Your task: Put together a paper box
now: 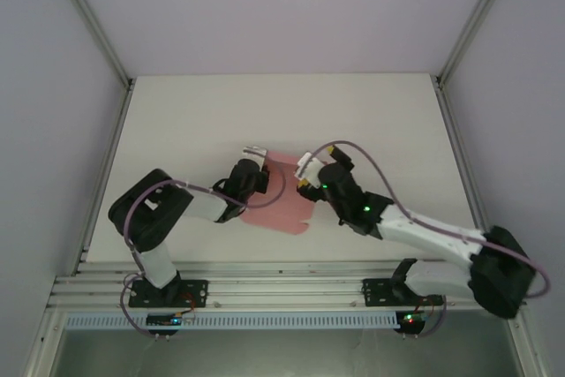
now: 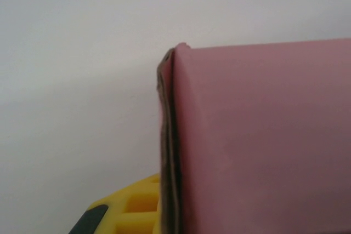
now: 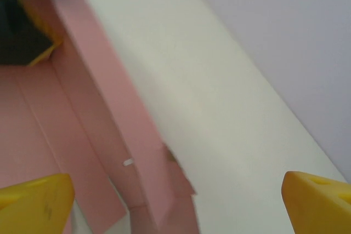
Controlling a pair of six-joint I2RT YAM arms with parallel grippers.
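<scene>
Right gripper (image 3: 175,206): jaws spread wide, with one yellow fingertip (image 3: 34,201) at each lower corner of the wrist view and nothing held between them. Seen from above, the right gripper (image 1: 305,174) sits at the right edge of the paper box (image 1: 281,205) and points toward the left arm.

Left gripper (image 1: 258,162): at the far left corner of the paper box, reaching in from the left. Its wrist view has one yellow finger (image 2: 129,209) at the bottom, just beside a folded edge of the card. The right wrist view shows its black and yellow body (image 3: 22,36) against the far end of a long strip. It may be pinching that end, but how far its jaws are closed cannot be told.

Paper box: pink thin card, not yet a closed box. It is a creased sheet lying on the tabletop (image 1: 265,112) between the two grippers, midway across and toward the near half. One long strip (image 3: 104,97) runs along the far side, creased off from the flat panels (image 3: 27,135) in front of it, with a small flap (image 3: 178,176) at its right end. Close up, the card (image 2: 263,135) shows a doubled layer along its left edge.

Tabletop: pale and plain, with pale walls (image 1: 265,6) on three sides.
</scene>
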